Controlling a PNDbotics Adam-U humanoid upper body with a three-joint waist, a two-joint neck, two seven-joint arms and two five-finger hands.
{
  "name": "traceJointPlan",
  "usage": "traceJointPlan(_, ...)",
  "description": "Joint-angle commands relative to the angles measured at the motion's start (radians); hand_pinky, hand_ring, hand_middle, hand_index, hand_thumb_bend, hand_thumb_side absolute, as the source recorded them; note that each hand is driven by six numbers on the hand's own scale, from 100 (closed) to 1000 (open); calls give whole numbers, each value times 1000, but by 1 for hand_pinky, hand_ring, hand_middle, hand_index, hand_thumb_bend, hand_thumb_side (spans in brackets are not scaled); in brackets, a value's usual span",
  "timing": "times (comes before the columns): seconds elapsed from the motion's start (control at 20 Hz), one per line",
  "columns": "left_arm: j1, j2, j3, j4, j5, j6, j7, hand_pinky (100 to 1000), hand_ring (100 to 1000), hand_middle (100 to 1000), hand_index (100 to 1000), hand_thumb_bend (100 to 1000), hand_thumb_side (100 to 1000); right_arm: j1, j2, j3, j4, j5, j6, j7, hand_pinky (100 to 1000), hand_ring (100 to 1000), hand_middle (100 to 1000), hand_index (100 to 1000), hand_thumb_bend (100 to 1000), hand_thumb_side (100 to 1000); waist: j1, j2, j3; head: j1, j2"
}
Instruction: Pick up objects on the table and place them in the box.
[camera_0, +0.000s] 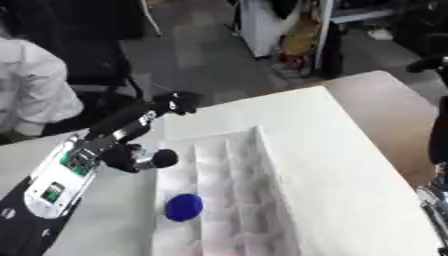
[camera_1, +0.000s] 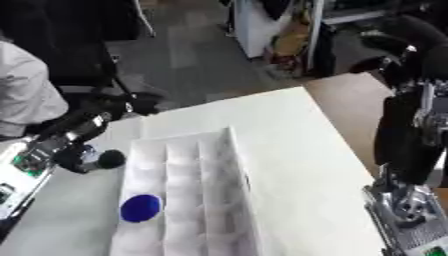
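A white box (camera_0: 259, 131) with narrow divided compartments lies in the middle of the table. A round blue object (camera_0: 184, 207) rests in its leftmost compartment. My left hand (camera_0: 144, 120) reaches in from the lower left along the box's left side, fingers stretched toward the far corner and the thumb (camera_0: 157, 159) sticking out over the box's left wall; it is open and holds nothing. My right hand (camera_1: 409, 135) stands at the right edge beside the box, fingers up, open and holding nothing.
A wide white surface (camera_0: 341, 170) spreads from the box to the right. Bare brown table (camera_0: 394, 105) shows at the far right. A person in white (camera_0: 31, 90) and a black chair (camera_0: 96, 55) are beyond the far left edge; shelves and clutter stand behind.
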Motion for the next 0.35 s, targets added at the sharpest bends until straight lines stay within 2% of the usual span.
traceJointPlan(0.05, 8, 37, 28, -55, 34, 9, 34, 798, 802, 966, 1000, 640, 1000, -9, -11, -9, -16, 5, 2, -2, 494, 665, 690, 764, 100, 866, -9, -17, 7, -15, -16)
traceJointPlan(0.2, 62, 58, 44, -131, 85, 21, 68, 759, 760, 942, 1000, 501, 1000, 1, -16, -14, -16, 9, 3, -6, 494, 665, 690, 764, 100, 867, -12, -20, 21, -22, -20)
traceJointPlan(0.35, 143, 68, 67, -221, 178, 40, 105, 739, 740, 931, 1000, 462, 1000, 15, -21, -22, -16, 16, 4, -15, 493, 665, 690, 764, 100, 867, -18, -21, 39, -29, -22)
